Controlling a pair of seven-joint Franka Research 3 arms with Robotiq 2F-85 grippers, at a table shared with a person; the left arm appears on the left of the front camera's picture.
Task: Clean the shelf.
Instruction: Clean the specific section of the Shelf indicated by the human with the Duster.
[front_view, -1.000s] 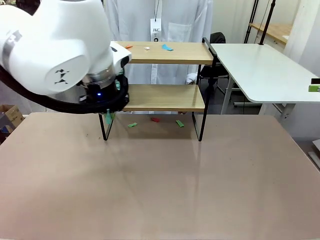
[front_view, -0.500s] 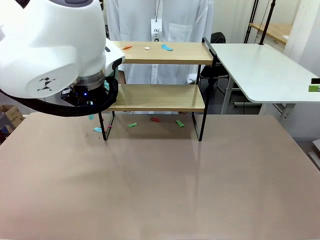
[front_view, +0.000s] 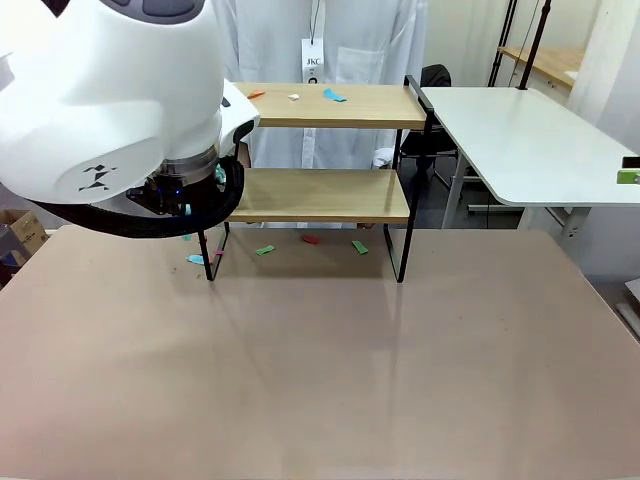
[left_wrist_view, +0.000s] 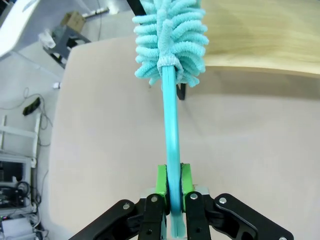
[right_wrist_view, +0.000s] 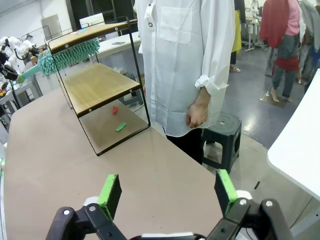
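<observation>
Shelf (front_view: 330, 195) at table (front_view: 320, 380) far side w/ scraps (front_view: 334, 95) on top & under; person (front_view: 340, 50) behind.

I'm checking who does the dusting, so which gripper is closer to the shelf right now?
Left. The left gripper, shut on the duster, is beside the shelf; the right gripper sits open, well away.

Room beyond the work area: a wide tan tabletop (front_view: 320, 380) occupies the foreground, with a white table (front_view: 520, 140) past its far right side and a light wooden desk (front_view: 548, 58) farther back, near black stand legs (front_view: 512, 45). The floor (right_wrist_view: 260, 110) is smooth and grey — a squarish dark green stool (right_wrist_view: 221, 131) stands on it by the tabletop's far edge. A cardboard box (front_view: 20, 232) sits low at the left, and a black power strip (left_wrist_view: 31, 106) lies among cables on the floor.
</observation>
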